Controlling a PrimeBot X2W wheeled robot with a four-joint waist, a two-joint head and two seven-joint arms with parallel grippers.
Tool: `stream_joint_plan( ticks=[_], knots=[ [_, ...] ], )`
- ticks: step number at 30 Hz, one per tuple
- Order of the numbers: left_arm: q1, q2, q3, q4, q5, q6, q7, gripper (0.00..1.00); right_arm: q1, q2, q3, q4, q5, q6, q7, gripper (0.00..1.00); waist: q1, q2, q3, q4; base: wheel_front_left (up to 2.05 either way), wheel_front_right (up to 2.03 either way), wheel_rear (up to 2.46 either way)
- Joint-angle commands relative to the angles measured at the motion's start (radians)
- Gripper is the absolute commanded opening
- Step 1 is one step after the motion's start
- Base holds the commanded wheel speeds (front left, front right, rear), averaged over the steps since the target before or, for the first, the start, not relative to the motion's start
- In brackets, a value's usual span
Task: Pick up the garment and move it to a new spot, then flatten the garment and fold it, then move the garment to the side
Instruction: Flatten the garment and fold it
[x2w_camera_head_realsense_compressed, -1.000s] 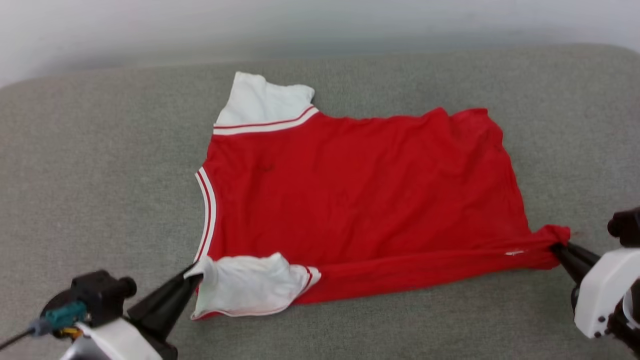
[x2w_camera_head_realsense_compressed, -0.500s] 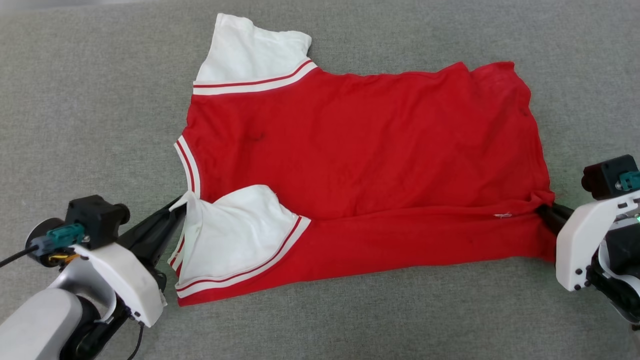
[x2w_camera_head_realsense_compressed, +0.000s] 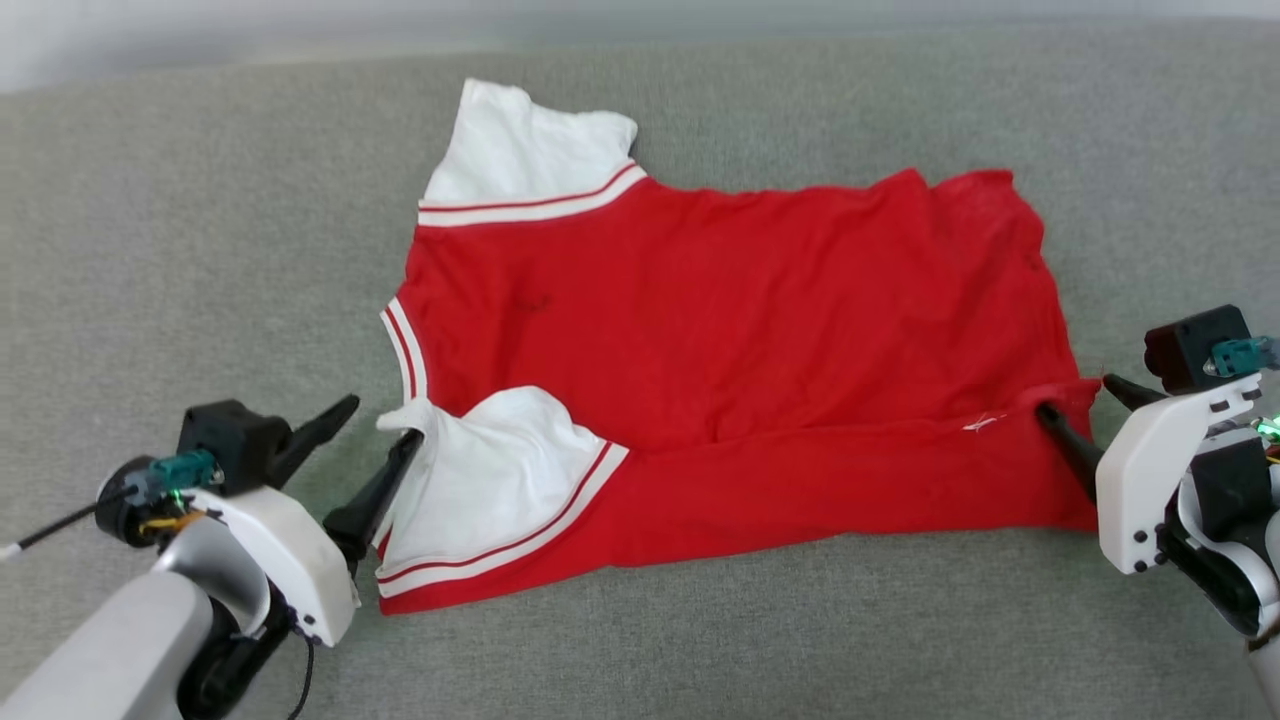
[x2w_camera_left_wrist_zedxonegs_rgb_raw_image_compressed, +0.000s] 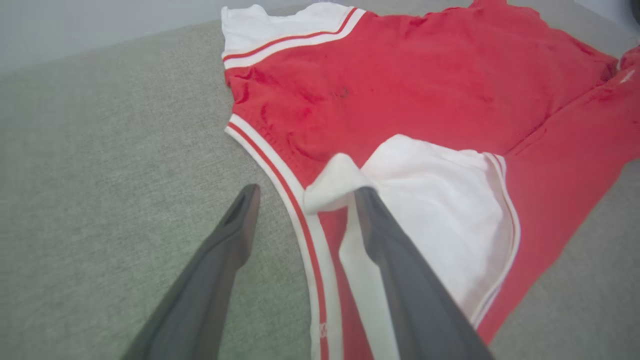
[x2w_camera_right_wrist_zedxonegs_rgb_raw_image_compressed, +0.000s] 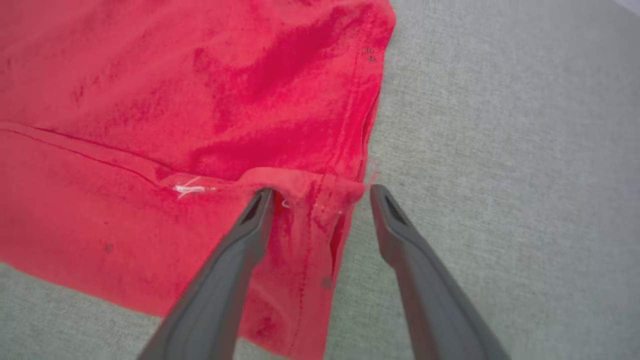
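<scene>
The garment (x2w_camera_head_realsense_compressed: 720, 340), a red jersey T-shirt with white sleeves, lies on the grey cushion with its near long edge folded over onto the body. The folded near sleeve (x2w_camera_head_realsense_compressed: 490, 480) rests white side up. My left gripper (x2w_camera_head_realsense_compressed: 378, 420) stands open at the collar end; one fingertip (x2w_camera_left_wrist_zedxonegs_rgb_raw_image_compressed: 362, 192) touches the sleeve's corner and the striped collar trim (x2w_camera_left_wrist_zedxonegs_rgb_raw_image_compressed: 280, 170) lies between the fingers. My right gripper (x2w_camera_head_realsense_compressed: 1075, 395) stands open at the hem corner (x2w_camera_right_wrist_zedxonegs_rgb_raw_image_compressed: 320, 195), which lies loose between its fingers. The garment (x2w_camera_right_wrist_zedxonegs_rgb_raw_image_compressed: 175, 125) is creased near the fold line.
Grey fabric cushion (x2w_camera_head_realsense_compressed: 180, 250) stretches all around the garment, with a pale wall (x2w_camera_head_realsense_compressed: 200, 30) behind its far edge. The far white sleeve (x2w_camera_head_realsense_compressed: 525, 150) points toward the back. Bare cushion lies in front of the garment (x2w_camera_head_realsense_compressed: 700, 640).
Both grippers have opened and let go of the garment after laying its near edge over the body. The head camera has tilted, shifting the whole picture.
</scene>
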Motion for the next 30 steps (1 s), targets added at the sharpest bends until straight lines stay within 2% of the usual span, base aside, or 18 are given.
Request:
stream_joint_plan(
  ticks=[1,5,8,16,23,30],
  knots=[
    [0.021,-0.005,-0.005,0.004,0.006,0.01,-0.008,1.0,0.015,0.003,-0.006,-0.005,-0.006,-0.001,-0.001,1.0,-0.0001,0.0,-0.032,0.003,0.0,0.0,0.0],
    [0.066,-0.028,0.003,-0.008,-0.025,0.052,-0.015,1.0,0.069,0.022,-0.044,-0.034,-0.036,-0.001,0.027,1.0,-0.0001,0.0,-0.077,0.007,0.0,0.0,0.0],
    [0.12,-0.044,0.025,-0.038,-0.055,0.113,-0.023,1.0,0.117,0.051,-0.081,-0.078,-0.056,-0.001,0.048,1.0,-0.0001,0.0,-0.101,0.008,0.0,0.0,0.0],
    [0.283,-0.035,0.029,-0.17,-0.11,0.227,0.012,1.0,0.268,0.135,-0.2,-0.194,-0.117,-0.001,0.105,1.0,-0.0001,0.0,-0.128,0.011,0.0,0.0,0.0],
    [0.342,-0.044,0.022,-0.242,-0.14,0.286,0.048,1.0,0.338,0.215,-0.27,-0.271,-0.14,-0.001,0.109,1.0,-0.0001,0.0,-0.116,0.014,0.0,0.0,0.0],
    [0.317,-0.043,0.005,-0.207,-0.118,0.316,0.077,1.0,0.37,0.225,-0.295,-0.321,-0.152,-0.001,0.096,1.0,-0.0001,0.0,-0.073,0.006,0.0,0.0,0.0]
  ],
)
